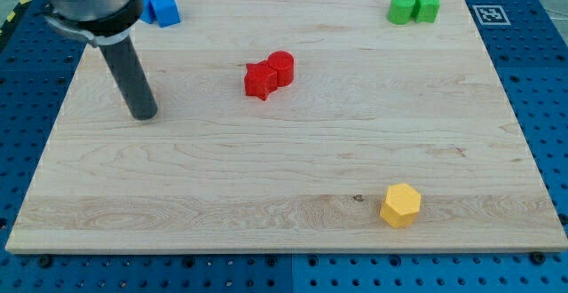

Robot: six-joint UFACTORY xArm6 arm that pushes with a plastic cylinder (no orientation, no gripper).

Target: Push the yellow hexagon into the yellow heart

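Tip [144, 114] down on counter [284, 160], left of frame; no gripper fitted, so no jaw state to report.
Yellow hexagon [400, 205] at lower right, far from tip. Red blocks [268, 75] touching at upper centre, green blocks [414, 8] upper right, blue blocks [161, 9] upper left. Yellow heart not visible.

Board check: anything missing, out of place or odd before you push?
Yes: no yellow heart shows on the board. Only the yellow hexagon sits near the view's bottom right, far from my tip at upper left. Nothing looks damaged.
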